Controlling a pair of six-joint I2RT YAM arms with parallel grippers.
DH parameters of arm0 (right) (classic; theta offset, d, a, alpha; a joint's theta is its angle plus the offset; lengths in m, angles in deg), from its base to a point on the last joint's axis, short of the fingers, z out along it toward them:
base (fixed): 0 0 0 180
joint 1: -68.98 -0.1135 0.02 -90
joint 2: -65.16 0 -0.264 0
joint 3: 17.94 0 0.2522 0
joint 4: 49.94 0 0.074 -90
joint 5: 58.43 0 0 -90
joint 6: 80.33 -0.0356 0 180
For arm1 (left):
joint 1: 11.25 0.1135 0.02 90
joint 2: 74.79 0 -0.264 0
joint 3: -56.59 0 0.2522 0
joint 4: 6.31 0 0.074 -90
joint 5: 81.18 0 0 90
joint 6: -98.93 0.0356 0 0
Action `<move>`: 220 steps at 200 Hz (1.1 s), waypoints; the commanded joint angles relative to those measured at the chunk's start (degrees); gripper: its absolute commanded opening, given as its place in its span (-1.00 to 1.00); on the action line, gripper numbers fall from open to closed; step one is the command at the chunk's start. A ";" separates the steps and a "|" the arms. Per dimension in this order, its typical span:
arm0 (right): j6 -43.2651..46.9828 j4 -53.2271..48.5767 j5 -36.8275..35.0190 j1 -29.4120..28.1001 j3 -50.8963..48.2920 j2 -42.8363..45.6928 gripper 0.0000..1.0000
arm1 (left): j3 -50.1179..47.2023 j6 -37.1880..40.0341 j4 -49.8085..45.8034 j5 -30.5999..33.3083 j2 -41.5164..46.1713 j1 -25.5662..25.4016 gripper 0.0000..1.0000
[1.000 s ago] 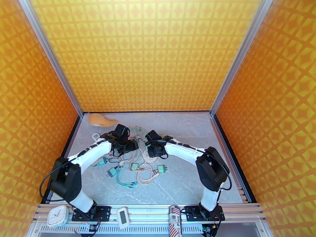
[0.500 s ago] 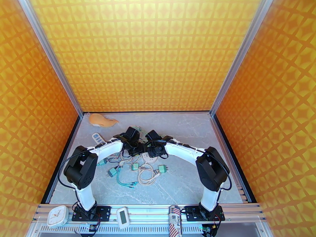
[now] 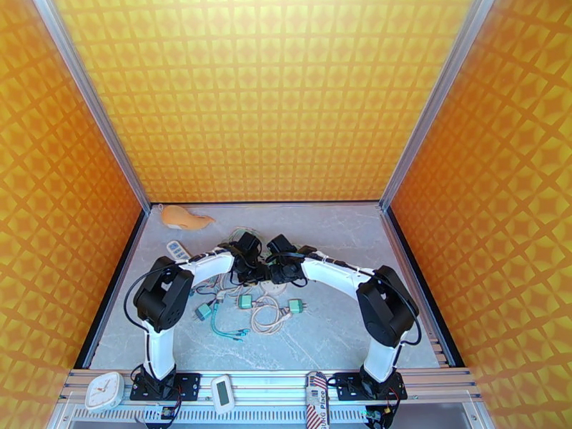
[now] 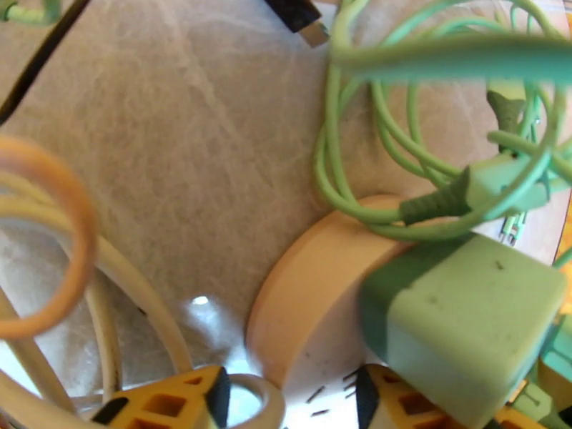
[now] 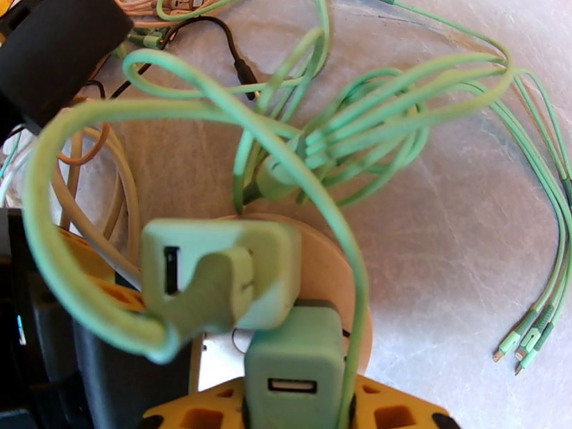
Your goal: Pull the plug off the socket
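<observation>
The left arm is reaching further inward than a second ago, its claw (image 4: 282, 403) narrowing yet open around the round socket (image 4: 307, 294) mid-counter (image 3: 350, 230). The right claw (image 5: 297, 412) is gripping the green plug (image 5: 294, 352). Cables (image 3: 266, 317) are crowding the near-left; the right edge is lying bare.

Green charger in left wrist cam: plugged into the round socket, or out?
Plugged in, it seems: the green charger stands with its base against the face of the round socket, and no prongs show.
</observation>
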 commanded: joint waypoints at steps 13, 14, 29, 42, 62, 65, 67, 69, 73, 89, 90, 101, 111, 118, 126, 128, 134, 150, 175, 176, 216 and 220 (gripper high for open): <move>-0.59 1.91 1.96 -0.02 -1.33 1.65 -0.36 | 1.16 0.97 -5.34 3.90 -4.33 -1.82 -0.12; -0.54 1.92 1.99 -0.02 -1.35 1.71 -0.36 | 1.19 0.97 -5.39 3.92 -4.38 -1.82 -0.11; -0.02 2.44 2.02 -0.01 -1.94 2.35 -0.35 | 0.79 0.79 -6.26 4.60 -5.18 -1.85 -0.12; 1.00 2.47 1.59 -0.01 -2.37 2.72 -0.36 | 0.69 0.53 -6.96 4.99 -5.83 -1.82 -0.13; 2.69 1.95 0.20 -0.10 -2.63 2.98 -0.36 | 0.43 0.19 -7.36 5.13 -6.75 -1.89 -0.14; 2.80 1.86 0.01 -0.10 -2.58 2.96 -0.36 | 0.48 0.10 -7.46 5.18 -6.97 -1.84 -0.13; 2.90 1.85 0.00 -0.08 -2.63 2.94 -0.36 | 0.50 0.13 -7.52 5.24 -7.02 -1.87 -0.14; 2.99 1.85 -0.11 -0.10 -2.62 2.92 -0.36 | 0.51 0.09 -7.54 5.32 -7.08 -1.84 -0.14; 3.11 1.80 -0.11 -0.19 -2.73 2.92 -0.36 | 0.72 0.06 -7.78 5.42 -7.35 -1.82 -0.13; 3.38 2.06 0.39 -0.86 -2.73 2.74 -0.36 | 1.25 -0.09 -8.47 5.76 -8.25 -1.85 -0.14; 3.38 2.08 0.46 -0.92 -2.75 2.73 -0.36 | 1.23 -0.09 -8.53 5.81 -8.27 -1.92 -0.14; 3.27 2.18 0.68 -1.94 -2.54 2.41 -0.36 | 1.57 -0.10 -8.94 6.02 -8.79 -1.95 -0.15; 3.13 2.21 0.92 -2.99 -2.25 2.06 -0.36 | 1.82 -0.19 -9.32 6.26 -9.08 -2.08 -0.16; 2.96 2.40 1.24 -3.64 -1.90 1.76 -0.36 | 1.93 -0.24 -9.40 6.46 -9.31 -2.10 -0.18; 2.39 2.59 1.74 -4.16 -1.63 1.36 -0.35 | 2.11 -0.10 -9.60 6.63 -9.57 -2.12 -0.19; 2.29 2.65 1.88 -4.26 -1.58 1.23 -0.35 | 2.16 -0.12 -9.60 6.65 -9.61 -2.18 -0.19; 2.06 2.88 2.81 -4.47 -1.41 0.84 -0.35 | 2.18 -0.09 -9.70 6.66 -9.75 -2.22 -0.20; 1.40 2.91 4.35 -4.92 -0.53 -0.20 -0.36 | 2.26 0.07 -9.87 6.66 -10.20 -2.43 -0.23; 1.00 2.19 4.65 -4.79 0.66 -0.39 -0.36 | 2.08 0.08 -9.88 6.70 -10.59 -2.51 -0.27; 0.95 2.20 4.61 -4.73 0.66 -0.37 -0.36 | 2.08 0.04 -9.85 6.73 -10.59 -2.51 -0.27; 0.04 2.36 9.75 1.65 -0.04 1.73 -0.35 | 1.24 0.34 -9.92 6.84 -10.76 -2.57 -0.29; -0.01 2.29 10.21 2.29 -0.04 1.94 -0.36 | 1.15 0.41 -9.91 6.85 -10.76 -2.60 -0.29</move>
